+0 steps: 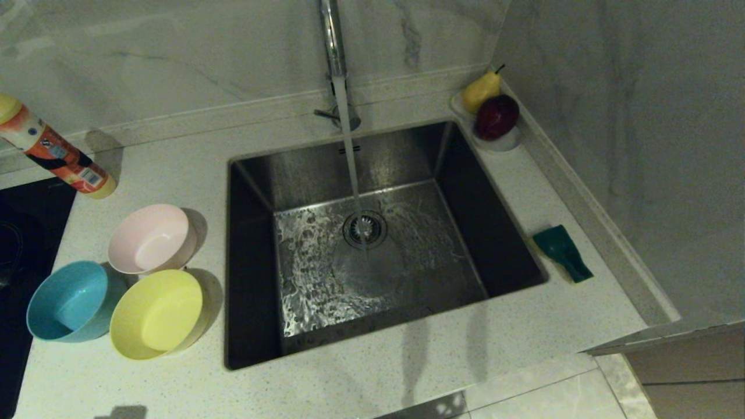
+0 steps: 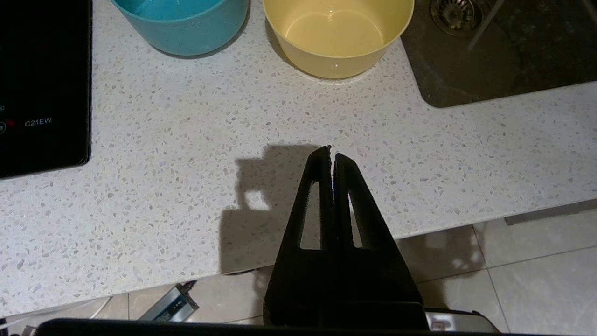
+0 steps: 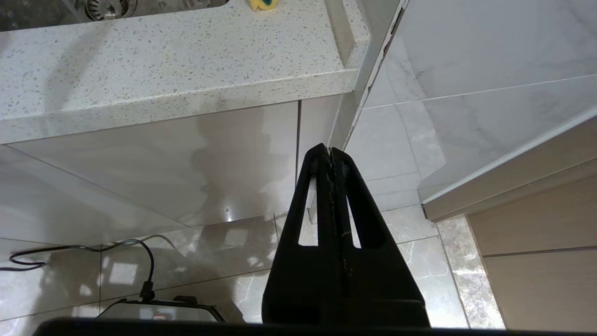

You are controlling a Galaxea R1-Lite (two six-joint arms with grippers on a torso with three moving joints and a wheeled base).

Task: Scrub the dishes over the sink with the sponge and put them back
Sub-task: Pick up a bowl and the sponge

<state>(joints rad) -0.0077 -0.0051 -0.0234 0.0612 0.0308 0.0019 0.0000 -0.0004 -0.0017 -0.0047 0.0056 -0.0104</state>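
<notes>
Three bowls stand on the counter left of the sink point(image 1: 256, 174): a pale pink one point(image 1: 152, 238), a light blue one point(image 1: 71, 301) and a yellow one point(image 1: 158, 313). Water runs from the chrome tap point(image 1: 332, 41) onto the drain point(image 1: 364, 228). The sponge point(image 1: 563, 252) lies green face up on the counter right of the sink. My left gripper point(image 2: 332, 153) is shut and empty, hanging over the counter's front edge, short of the yellow bowl point(image 2: 338, 35) and the blue bowl point(image 2: 184, 23). My right gripper point(image 3: 329, 150) is shut and empty, out past the counter's front edge, higher than the counter top.
A tilted bottle point(image 1: 55, 151) stands at the back left beside a black hob point(image 1: 23, 244). A clear dish point(image 1: 495, 142) with a pear and a dark red fruit sits in the back right corner. A wall point(image 1: 640, 116) bounds the counter on the right.
</notes>
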